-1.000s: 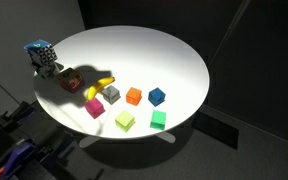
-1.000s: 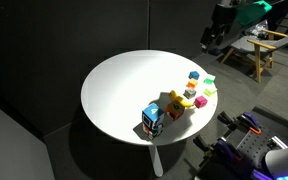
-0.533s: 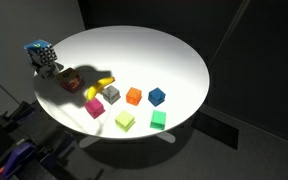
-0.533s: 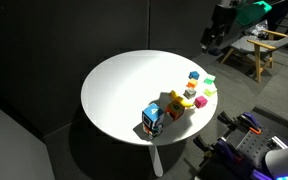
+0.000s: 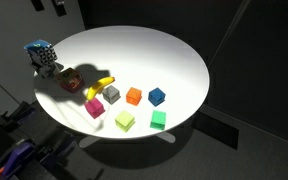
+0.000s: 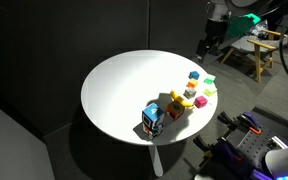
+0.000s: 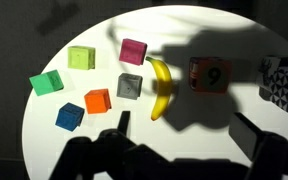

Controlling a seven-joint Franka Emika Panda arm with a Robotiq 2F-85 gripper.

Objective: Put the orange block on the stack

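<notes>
In an exterior view the round white table (image 5: 154,55) carries everything. The stack (image 5: 41,54), light-blue top over checkered sides, stands at the table's edge. The orange block (image 5: 71,80) sits on the tabletop near it, apart from it, with nothing gripping it. A banana (image 5: 100,85) lies just beside the block.

In an exterior view the gripper (image 6: 208,46) hangs high off the far edge of the table, well apart from block and stack. From here I cannot tell how its jaws stand. To my eye the job is at its first step, the approach: nothing is lifted yet.

In the wrist view the two dark fingers (image 7: 124,128) stand wide apart with nothing between them, looking down on the scene. The orange block shows a printed figure on its top face, with the stack at the frame's edge beyond it.

I would say the next move is to come down over the block, straddle it clear of the banana, close, lift, and carry it onto the stack.

Counting here:
- one orange block
- one stack
- one banana
- six small plain cubes: pink (image 7: 133,51), yellow-green (image 7: 80,58), green (image 7: 46,83), orange (image 7: 98,101), grey (image 7: 129,86), blue (image 7: 69,117)
</notes>
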